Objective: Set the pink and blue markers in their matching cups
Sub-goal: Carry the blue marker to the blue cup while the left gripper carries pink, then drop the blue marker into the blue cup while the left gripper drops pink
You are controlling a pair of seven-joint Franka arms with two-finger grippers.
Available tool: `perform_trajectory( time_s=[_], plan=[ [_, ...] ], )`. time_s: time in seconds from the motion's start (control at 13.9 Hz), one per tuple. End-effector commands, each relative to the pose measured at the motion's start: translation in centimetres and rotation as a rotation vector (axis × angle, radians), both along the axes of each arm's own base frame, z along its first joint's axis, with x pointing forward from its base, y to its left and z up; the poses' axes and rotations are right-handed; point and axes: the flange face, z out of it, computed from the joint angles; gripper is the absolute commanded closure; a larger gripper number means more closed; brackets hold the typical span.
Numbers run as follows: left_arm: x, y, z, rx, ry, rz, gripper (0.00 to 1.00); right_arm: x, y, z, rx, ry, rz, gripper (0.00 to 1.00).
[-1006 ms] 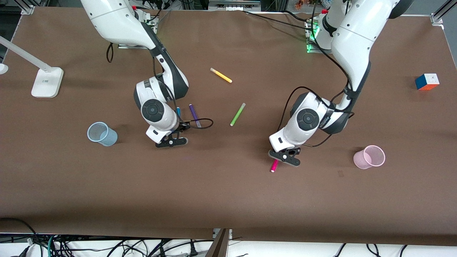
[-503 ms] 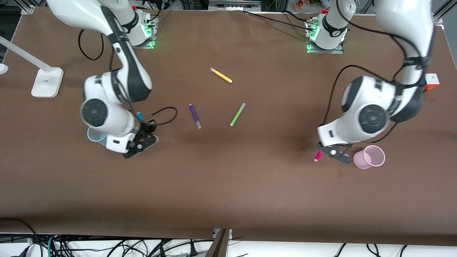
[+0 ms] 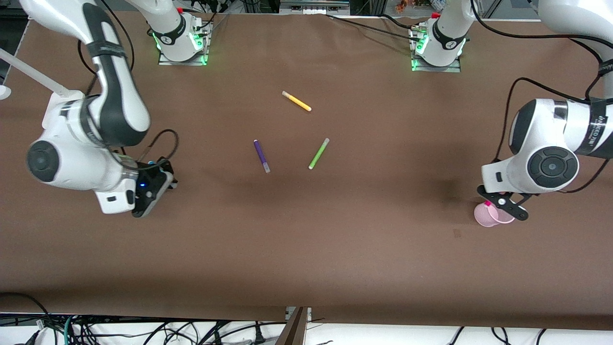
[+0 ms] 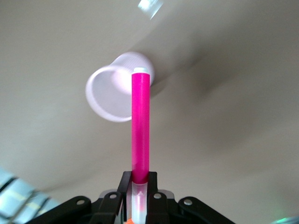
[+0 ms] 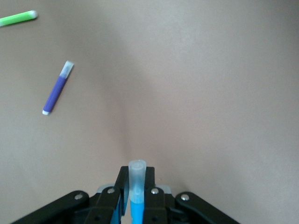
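Front view: left claw [image 3: 503,207] up over the pink cup [image 3: 487,217] at the left arm's end of the brown counter [image 3: 306,249], clamped on the pink marker [image 3: 488,204], only a tip of which shows at the cup's rim. Right claw [image 3: 152,188] up over the right arm's end of the counter, pointing nearly straight down; only a bit of the blue marker shows at the claw, and the blue cup is hidden here by the arm. Lying loose near the counter's middle, well apart from both claws: purple pen [image 3: 261,155], green pen [image 3: 318,153] beside it toward the left arm's end, yellow pen [image 3: 296,101] farther from the camera than both.

Left wrist view: fingers [image 4: 124,182] closed tight on the paler cap end of the pink marker, magenta barrel sticking straight out, its end lined up with the side of the pink cup below.

Right wrist view: fingers [image 5: 122,179] pinched on the blue marker [image 5: 137,196], greyish cap poking out past them. Bare counter underneath; purple pen and green pen farther off.
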Motion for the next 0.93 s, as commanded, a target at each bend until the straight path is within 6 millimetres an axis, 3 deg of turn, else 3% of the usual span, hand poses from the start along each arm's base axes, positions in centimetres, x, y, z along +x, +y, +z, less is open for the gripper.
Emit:
perform_trajectory(
  time_s=[0.0, 0.22, 0.43, 0.57, 0.86],
  plan=[
    [2.9, 5.1, -0.1, 0.080, 0.067, -0.113, 1.00, 0.1, -4.4, 0.3, 0.136, -0.016, 0.115, 1.00],
    [4.0, 5.4, -3.2, 0.149, 0.129, -0.185, 1.00, -0.5, -9.0, -0.4, 0.278, -0.013, 0.194, 1.00],
    [4.0, 4.9, -4.7, 0.157, 0.156, -0.197, 1.00, -0.6, -11.0, -1.1, 0.427, -0.066, 0.240, 1.00],
    [4.2, 3.5, -5.9, 0.164, 0.174, -0.221, 1.00, -1.0, -12.4, -2.2, 0.513, -0.076, 0.278, 1.00],
    [4.3, 2.5, -8.3, 0.192, 0.209, -0.253, 0.96, -1.4, -15.0, -3.3, 0.571, -0.121, 0.338, 1.00]
  ],
)
